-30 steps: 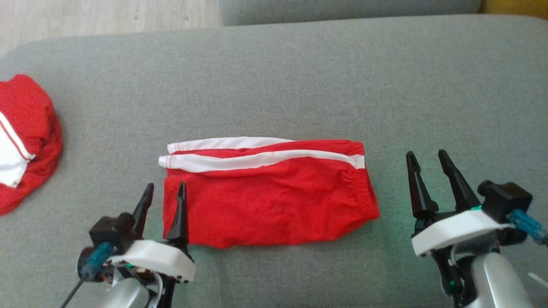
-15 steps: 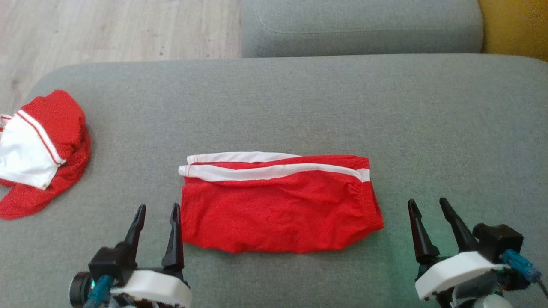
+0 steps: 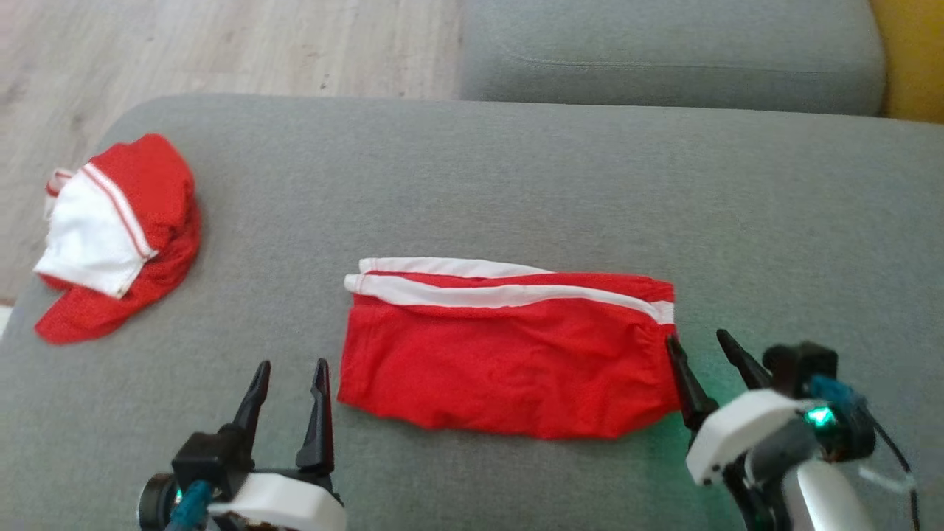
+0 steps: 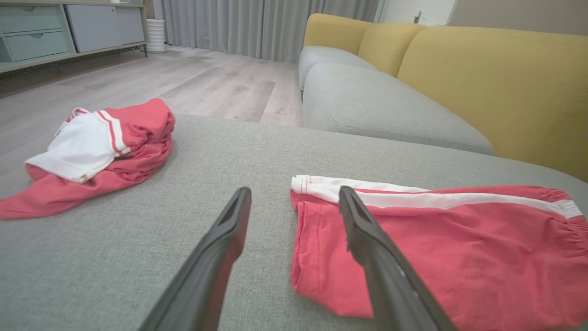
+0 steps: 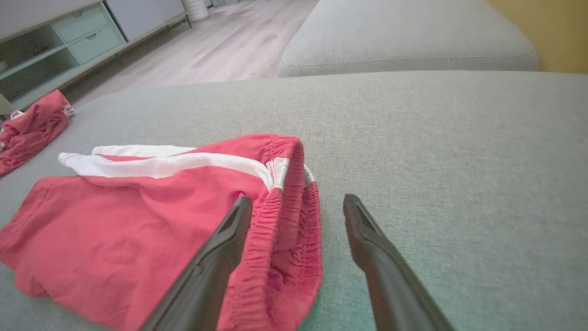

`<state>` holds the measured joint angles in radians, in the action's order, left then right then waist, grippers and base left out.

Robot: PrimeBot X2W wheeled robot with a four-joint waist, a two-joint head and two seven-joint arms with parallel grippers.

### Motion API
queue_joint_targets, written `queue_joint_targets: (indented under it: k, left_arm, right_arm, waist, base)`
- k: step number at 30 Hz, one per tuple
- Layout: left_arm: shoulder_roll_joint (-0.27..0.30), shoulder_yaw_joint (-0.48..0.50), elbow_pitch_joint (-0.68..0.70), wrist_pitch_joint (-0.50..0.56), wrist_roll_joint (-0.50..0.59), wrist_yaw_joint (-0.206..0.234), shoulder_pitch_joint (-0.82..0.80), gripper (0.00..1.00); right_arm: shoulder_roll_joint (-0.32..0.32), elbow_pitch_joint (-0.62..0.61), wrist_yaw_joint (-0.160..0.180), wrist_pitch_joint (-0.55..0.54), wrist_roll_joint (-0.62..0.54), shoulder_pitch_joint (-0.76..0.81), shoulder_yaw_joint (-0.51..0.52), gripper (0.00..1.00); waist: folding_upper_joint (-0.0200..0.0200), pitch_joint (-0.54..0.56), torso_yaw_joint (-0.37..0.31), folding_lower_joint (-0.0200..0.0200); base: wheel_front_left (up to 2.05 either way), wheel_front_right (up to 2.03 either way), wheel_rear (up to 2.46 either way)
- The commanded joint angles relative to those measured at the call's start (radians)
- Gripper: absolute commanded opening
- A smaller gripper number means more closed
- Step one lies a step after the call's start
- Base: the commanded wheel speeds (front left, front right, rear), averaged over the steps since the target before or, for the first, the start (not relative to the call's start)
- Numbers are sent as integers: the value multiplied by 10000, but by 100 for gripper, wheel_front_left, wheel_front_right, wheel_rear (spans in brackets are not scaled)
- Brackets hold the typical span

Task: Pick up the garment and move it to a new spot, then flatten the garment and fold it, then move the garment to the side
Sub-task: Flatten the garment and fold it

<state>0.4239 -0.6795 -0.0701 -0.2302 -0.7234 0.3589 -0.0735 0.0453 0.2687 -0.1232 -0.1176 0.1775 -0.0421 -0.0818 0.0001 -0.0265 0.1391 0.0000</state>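
The grey sofa cushion (image 3: 516, 184) is carrying the garment (image 3: 509, 354), lying folded flat at its centre. The left claw (image 3: 292, 363) and right claw (image 3: 695, 337), jaws spread and gripping nothing, are flanking its short ends, apparently positioning for the sideways move.

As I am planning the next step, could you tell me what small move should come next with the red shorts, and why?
Probably lower the right tool and close it on the elastic waistband: that edge of the red shorts lies between its open fingers, the shorts rest flat on the grey cushion, and the left tool hovers open beside the hem end.
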Motion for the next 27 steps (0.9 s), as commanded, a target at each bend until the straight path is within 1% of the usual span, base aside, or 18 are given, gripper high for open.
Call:
queue_joint_targets:
  k: [1, 8, 13, 14, 15, 17, 18, 24, 25, 27]
  left_arm:
    - [93, 350, 190, -82, 26, -54, -456, 100]
    - [-127, 274, -41, -134, 31, -149, -526, 100]
    - [-203, 304, -152, -174, 8, -210, -511, 100]
    - [-219, 307, -175, -181, 6, -223, -506, 100]
    - [-240, 307, -196, -187, 0, -232, -498, 100]
    - [-297, 277, -217, -195, 6, -243, -488, 100]
    - [-326, 256, -219, -197, 10, -245, -487, 100]
    - [-355, 205, -247, -190, 18, -247, -489, 100]
    - [-369, 192, -256, -190, 11, -259, -489, 100]
    - [-402, 177, -271, -194, 8, -256, -492, 100]
  right_arm:
    - [49, -155, -75, -76, -57, -517, -202, 100]
    - [49, 1695, -75, -1015, -312, -1467, 250, 100]
    - [49, 2661, -75, -1523, 71, -2012, 257, 100]
    - [49, 2830, -75, -1642, 222, -2106, 198, 84]
    - [49, 2994, -75, -1786, 340, -2198, 124, 44]
    - [49, 3245, -75, -2006, 548, -2389, -18, 20]
    - [49, 3329, -75, -2066, 625, -2486, -46, 0]
    - [49, 3199, -75, -2357, 942, -2960, -113, 0]
    - [93, 3101, -75, -2464, 945, -2992, -72, 0]
    - [384, 2839, -75, -2736, 922, -3003, -45, 0]
  waist:
    - [-1, -58, 160, 0]
    - [-1, -187, 729, 0]
    - [-1, -239, 921, 0]
    - [-1, -240, 934, 0]
    - [-1, -242, 937, 0]
    - [-1, -246, 911, 0]
    - [-1, -243, 885, 0]
    - [-1, -286, 475, 0]
    - [-1, -291, 400, 0]
    - [-1, -308, 248, 0]
  base:
    - [0, 0, 0]
    - [0, 0, 0]
    - [0, 0, 0]
    - [0, 0, 0]
    - [0, 0, 0]
    - [0, 0, 0]
    - [0, 0, 0]
    - [0, 0, 0]
    - [0, 0, 0]
    - [0, 0, 0]
